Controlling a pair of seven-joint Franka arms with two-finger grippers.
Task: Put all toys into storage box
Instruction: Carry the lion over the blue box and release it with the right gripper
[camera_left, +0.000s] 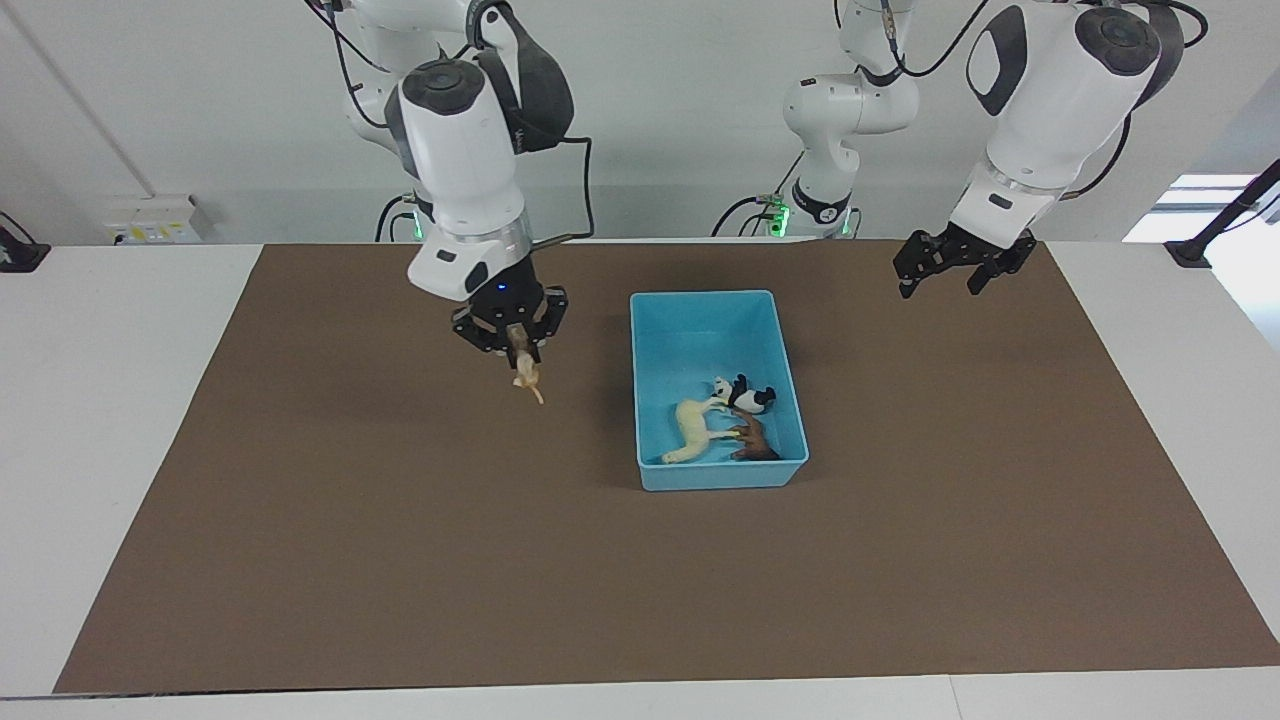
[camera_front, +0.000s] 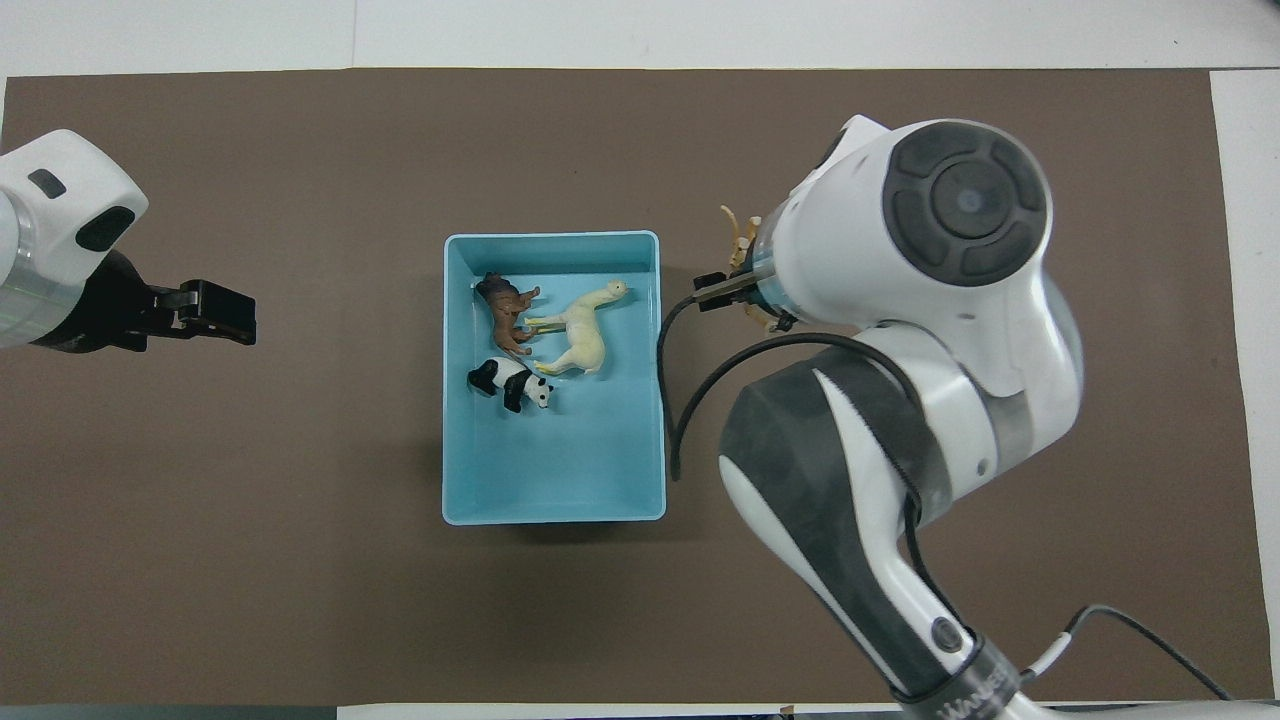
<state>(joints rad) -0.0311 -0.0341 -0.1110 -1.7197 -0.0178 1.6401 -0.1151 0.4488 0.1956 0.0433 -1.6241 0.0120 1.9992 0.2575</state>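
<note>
The right hand (camera_left: 520, 345) pinches the tiger (camera_left: 526, 375) in the air over the table (camera_left: 400, 520), beside the box (camera_left: 720, 475). Panda (camera_left: 745, 394), llama (camera_left: 690, 428) and lion (camera_left: 755, 440) lie inside. The left hand (camera_left: 945, 280) waits, spread.

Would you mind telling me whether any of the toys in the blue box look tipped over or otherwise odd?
Nothing is damaged, but the llama, lion and panda lie on their sides, touching, in the box's end farther from the robots. The tiger dangles from the right end effector over the mat.
</note>
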